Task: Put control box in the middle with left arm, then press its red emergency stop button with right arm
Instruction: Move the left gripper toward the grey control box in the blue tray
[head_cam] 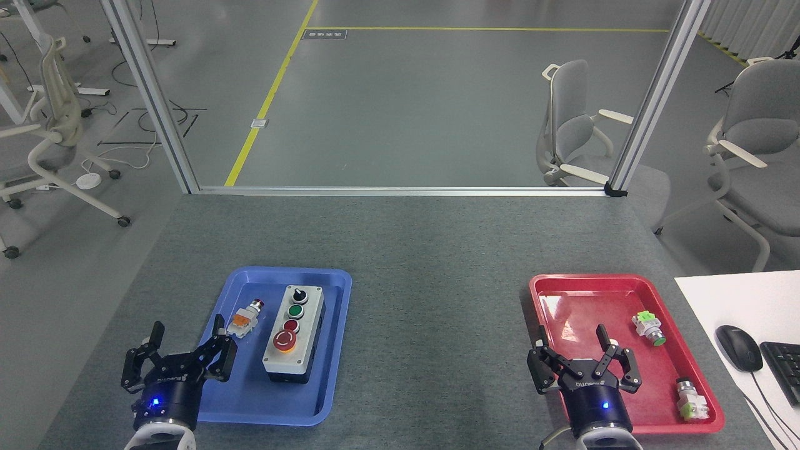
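Left gripper [185, 340]: seen at the lower left, raised from the near edge of the view and tilted slightly to the right; its dark fingers [220, 350] are spread wide, with nothing held between them. It is placed over the near-left rim of the blue tray [250, 400], apart from the control box.

Right gripper [572, 344]: seen at the lower right, pointed straight away from the near edge; its fingers [615, 359] are likewise spread and nothing is gripped. It is held over the near-left part of the red tray [562, 294].

Control box [294, 334]: laid flat in the blue tray, towards its right half, with its long side running away from the near edge. On its top a black knob, a green button and a small red button are lined up from far to near.

Red emergency stop button [284, 340]: found at the near end of the box, on a yellow collar, untouched by either gripper.

Loose white-and-orange button [245, 317]: laid in the blue tray, just left of the box.

Middle of the desk [437, 325]: bare grey speckled surface between the two trays.

Red tray contents: two small green-and-white push buttons [649, 329] are laid along its right side, well apart from each other.

Far right: a mouse [739, 347] and a keyboard [784, 369] are seen on a white surface.
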You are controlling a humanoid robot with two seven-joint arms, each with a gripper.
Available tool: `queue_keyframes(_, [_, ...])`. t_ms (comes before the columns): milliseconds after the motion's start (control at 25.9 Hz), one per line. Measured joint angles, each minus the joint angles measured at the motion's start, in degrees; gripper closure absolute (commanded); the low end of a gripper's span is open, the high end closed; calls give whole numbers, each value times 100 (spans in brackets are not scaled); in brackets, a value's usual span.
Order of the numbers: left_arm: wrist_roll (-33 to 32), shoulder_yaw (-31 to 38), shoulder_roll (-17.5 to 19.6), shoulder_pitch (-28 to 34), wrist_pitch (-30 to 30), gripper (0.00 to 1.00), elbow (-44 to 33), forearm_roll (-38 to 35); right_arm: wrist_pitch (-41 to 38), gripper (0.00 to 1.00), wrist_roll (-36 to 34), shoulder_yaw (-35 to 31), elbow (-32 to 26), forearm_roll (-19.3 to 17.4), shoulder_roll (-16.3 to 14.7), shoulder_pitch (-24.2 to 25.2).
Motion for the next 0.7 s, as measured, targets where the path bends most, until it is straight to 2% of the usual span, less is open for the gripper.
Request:
queue_keyframes(271, [133, 23, -3, 90, -60, 1, -157, 39, 0, 2, 1, 64, 1, 0, -6, -54])
queue_keyframes(502, [125, -12, -120, 771, -243, 3, -787, 72, 0, 2, 2, 98, 7, 0, 6, -45])
queue_keyframes(696, [150, -410, -300, 1080, -164, 5, -963, -267, -288, 2, 61, 111, 31, 0, 8, -15])
